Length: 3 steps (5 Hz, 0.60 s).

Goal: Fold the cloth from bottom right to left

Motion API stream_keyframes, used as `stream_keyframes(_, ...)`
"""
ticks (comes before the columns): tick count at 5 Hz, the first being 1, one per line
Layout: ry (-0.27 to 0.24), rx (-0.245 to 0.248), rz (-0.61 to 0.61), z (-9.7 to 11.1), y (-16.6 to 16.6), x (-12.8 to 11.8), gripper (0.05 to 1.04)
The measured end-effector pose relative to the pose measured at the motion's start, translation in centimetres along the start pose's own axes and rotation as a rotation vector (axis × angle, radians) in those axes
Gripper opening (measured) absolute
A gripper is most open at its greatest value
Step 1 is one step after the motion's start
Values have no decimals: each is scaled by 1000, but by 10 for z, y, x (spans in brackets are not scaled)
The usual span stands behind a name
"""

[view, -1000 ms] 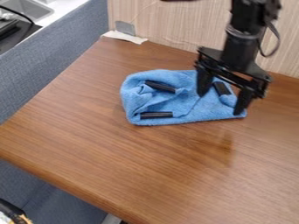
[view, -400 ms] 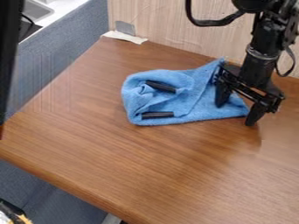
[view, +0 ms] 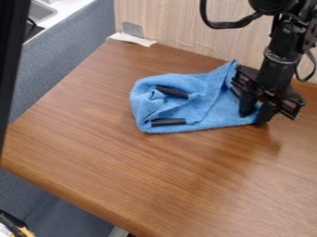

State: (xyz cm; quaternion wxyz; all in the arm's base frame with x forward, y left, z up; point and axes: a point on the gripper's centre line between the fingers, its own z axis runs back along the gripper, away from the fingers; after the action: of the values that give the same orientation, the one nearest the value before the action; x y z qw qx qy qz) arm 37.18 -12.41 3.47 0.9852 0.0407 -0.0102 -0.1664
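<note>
The gripper is at the right end of the cloth, low over the table. Its two fingers stand close together, pinching the cloth's lower right corner between them. The blue cloth lies crumpled and partly folded in the upper middle of the table, with a raised peak at its upper right beside the gripper. Two short black strips show on its left part, one higher and one near the lower edge. The gripper hides part of the cloth's right edge.
The brown wooden table has its edge running along the left and lower left. A light wood-grain wall stands behind, with a whitish strip at the table's back corner. A dark upright bar crosses the upper left.
The gripper has moved right and a little down, and its fingers have come together on the cloth's corner. The cloth's upper right part has risen into a peak. A dark bar has appeared at left.
</note>
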Motion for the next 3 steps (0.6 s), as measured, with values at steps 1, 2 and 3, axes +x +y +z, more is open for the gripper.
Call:
stream_keyframes(1,5,8,4,0,1,-3,155)
stream_keyframes(2,2,16,7,1,2,-7,62)
stream_keyframes(3,-18,18,7,13,4,-13,55)
